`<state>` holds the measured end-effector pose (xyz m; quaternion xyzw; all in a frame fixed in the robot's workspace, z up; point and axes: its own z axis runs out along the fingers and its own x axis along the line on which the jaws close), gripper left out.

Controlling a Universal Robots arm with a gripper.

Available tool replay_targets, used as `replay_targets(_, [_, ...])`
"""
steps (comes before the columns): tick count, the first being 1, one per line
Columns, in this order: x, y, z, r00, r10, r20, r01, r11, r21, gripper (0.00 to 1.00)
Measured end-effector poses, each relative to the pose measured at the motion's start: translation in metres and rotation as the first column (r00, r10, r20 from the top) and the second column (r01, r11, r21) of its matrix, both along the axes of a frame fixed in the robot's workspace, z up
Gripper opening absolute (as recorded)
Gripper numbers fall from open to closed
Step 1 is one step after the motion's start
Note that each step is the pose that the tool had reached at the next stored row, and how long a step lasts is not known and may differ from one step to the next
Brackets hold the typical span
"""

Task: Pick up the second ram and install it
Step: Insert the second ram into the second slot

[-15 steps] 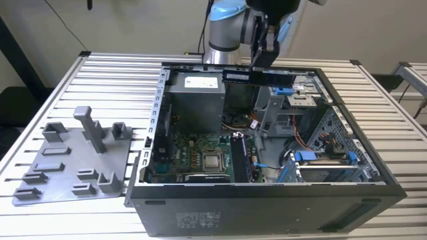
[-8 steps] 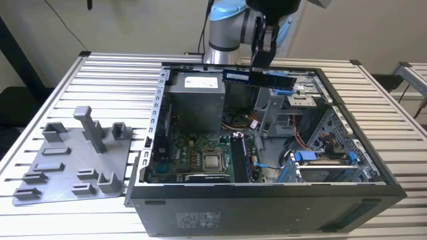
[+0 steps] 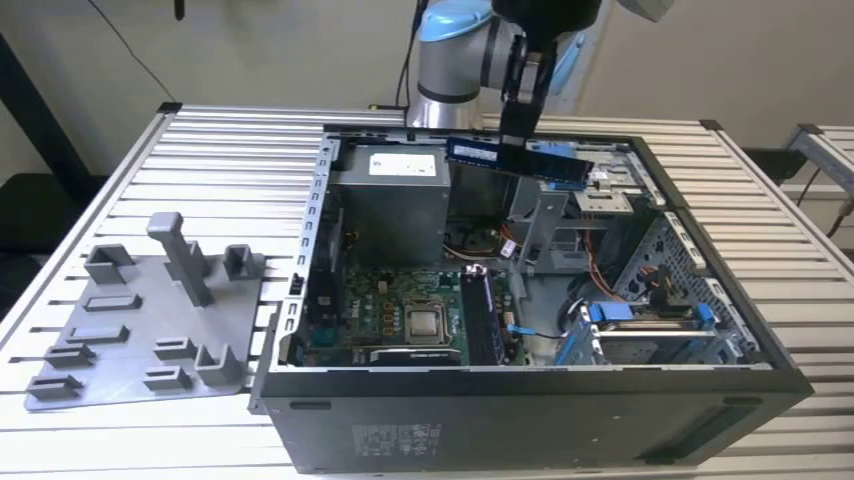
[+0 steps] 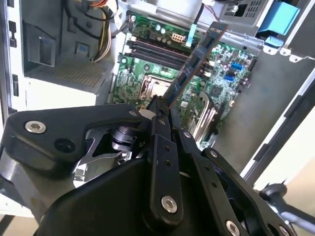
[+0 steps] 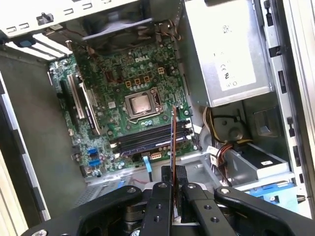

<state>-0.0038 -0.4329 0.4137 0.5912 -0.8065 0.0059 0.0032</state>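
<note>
The second ram is a thin blue-green board with black chips, held level in the air above the open computer case. My gripper is shut on it from above. In the second wrist view the ram sticks out from the gripper over the motherboard. In the first wrist view the ram shows edge-on between the fingers, above the black memory slots. The ram is well above the board and touches nothing else.
A grey holder tray with upright posts lies on the slatted table at the exterior view's left. Inside the case are the grey power supply, the processor socket, blue drive brackets and loose cables.
</note>
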Motion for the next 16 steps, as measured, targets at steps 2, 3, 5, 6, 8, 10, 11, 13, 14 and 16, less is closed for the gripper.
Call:
replay_targets(2, [0.0000, 0.0000, -0.0002, 0.9997, -0.024, 0.0000, 0.024, 0.9997, -0.0009, 0.14])
replay_targets(3, [0.0001, 0.0000, -0.0003, 0.9994, -0.036, 0.0001, 0.036, 0.9994, -0.0013, 0.14])
replay_targets(5, [0.0001, 0.0000, -0.0005, 0.9981, -0.061, 0.0001, 0.061, 0.9981, -0.0016, 0.14])
replay_targets(6, [0.0001, 0.0000, -0.0006, 0.9972, -0.074, 0.0000, 0.074, 0.9972, -0.0018, 0.14])
replay_targets(8, [0.0001, 0.0000, -0.0008, 0.9945, -0.105, 0.0000, 0.105, 0.9945, -0.0020, 0.14])
replay_targets(10, [0.0001, 0.0000, -0.0010, 0.9910, -0.134, 0.0000, 0.134, 0.9910, -0.0021, 0.14])
replay_targets(11, [0.0001, 0.0000, -0.0011, 0.9891, -0.147, 0.0000, 0.147, 0.9891, -0.0020, 0.14])
replay_targets(13, [0.0001, 0.0000, -0.0013, 0.9853, -0.171, 0.0001, 0.171, 0.9853, -0.0020, 0.14])
replay_targets(14, [0.0001, 0.0000, -0.0014, 0.9833, -0.182, 0.0000, 0.182, 0.9833, -0.0020, 0.14])
replay_targets(16, [0.0001, 0.0000, -0.0017, 0.9784, -0.207, 0.0001, 0.207, 0.9784, -0.0020, 0.14])
